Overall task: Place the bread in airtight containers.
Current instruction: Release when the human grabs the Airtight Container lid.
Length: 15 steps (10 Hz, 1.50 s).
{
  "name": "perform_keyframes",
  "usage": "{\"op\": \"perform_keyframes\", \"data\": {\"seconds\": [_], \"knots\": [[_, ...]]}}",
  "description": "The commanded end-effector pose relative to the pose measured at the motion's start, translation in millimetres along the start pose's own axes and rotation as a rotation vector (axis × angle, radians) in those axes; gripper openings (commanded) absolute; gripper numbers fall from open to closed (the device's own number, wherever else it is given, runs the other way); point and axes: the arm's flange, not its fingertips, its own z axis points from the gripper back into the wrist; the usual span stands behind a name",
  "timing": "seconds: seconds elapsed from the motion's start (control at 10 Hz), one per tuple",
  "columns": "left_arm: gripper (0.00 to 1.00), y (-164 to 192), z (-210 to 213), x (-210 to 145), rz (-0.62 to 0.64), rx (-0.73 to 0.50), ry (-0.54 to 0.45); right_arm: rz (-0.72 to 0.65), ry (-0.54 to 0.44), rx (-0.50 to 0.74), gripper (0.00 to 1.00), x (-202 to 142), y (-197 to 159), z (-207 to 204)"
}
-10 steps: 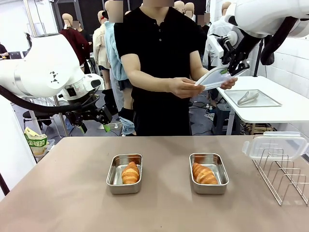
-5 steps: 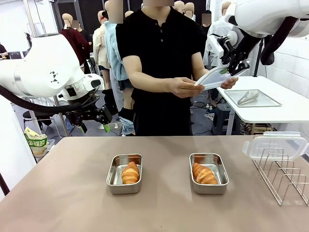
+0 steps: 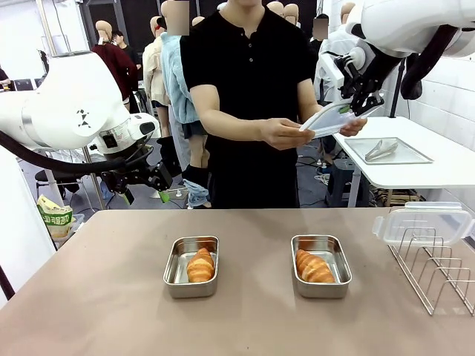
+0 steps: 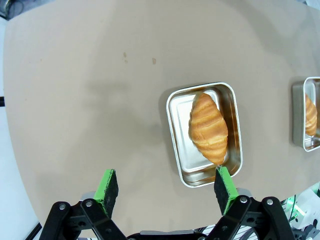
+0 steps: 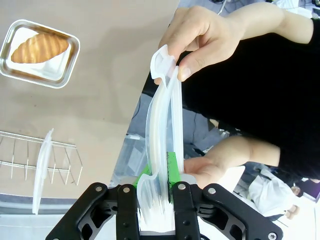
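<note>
Up high on the robot's right, the right pincer (image 5: 161, 167) is clamped on a clear plastic lid with a white rim (image 5: 162, 115), its green pads pressed against the lid's edge. The person in the black shirt has both hands on that same lid. One hand (image 5: 205, 35) pinches the far corner tab, and the other hand (image 5: 212, 167) sits at the edge just beside the pads. From the front, the lid is held tilted in the air, beyond the far edge of the tan worktop (image 3: 96, 297) and well above it.

Down on the worktop sit two rectangular stainless-steel tins with rounded corners, both uncovered. The tin on the robot's left (image 3: 178, 276) holds one glossy golden-brown croissant roll (image 3: 200, 265). The tin on the robot's right (image 3: 338, 271) holds a second croissant roll (image 3: 314, 267), lying at a slant. The two tins sit side by side near the middle, apart from each other.

The left pincer (image 4: 165, 172) hangs over the worktop with its jaws wide apart and nothing between them. Its wrist view looks straight down on the left tin and its roll.

At the worktop's right edge stands a wire rack (image 3: 445, 274), and a second clear lid (image 3: 423, 222) stands upright in it.
</note>
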Motion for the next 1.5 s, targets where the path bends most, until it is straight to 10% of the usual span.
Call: {"op": "perform_keyframes", "data": {"seconds": [0.0,0.6,1.1,1.4], "knots": [[1.00,0.9,0.7,2.7,0.009,0.009,-0.004,-0.006,-0.012,-0.004,0.00,0.8,4.2,-0.9],[1.00,0.9,0.7,2.7,0.009,0.009,-0.004,0.006,-0.015,-0.018,0.03,2.6,0.2,6.0],[1.00,0.9,0.7,2.7,0.009,0.009,-0.004,0.013,-0.002,-0.005,0.99,2.8,-1.5,7.9],[1.00,0.9,0.7,2.7,0.009,0.009,-0.004,0.018,0.009,0.006,1.00,2.9,-1.7,8.5]]}}
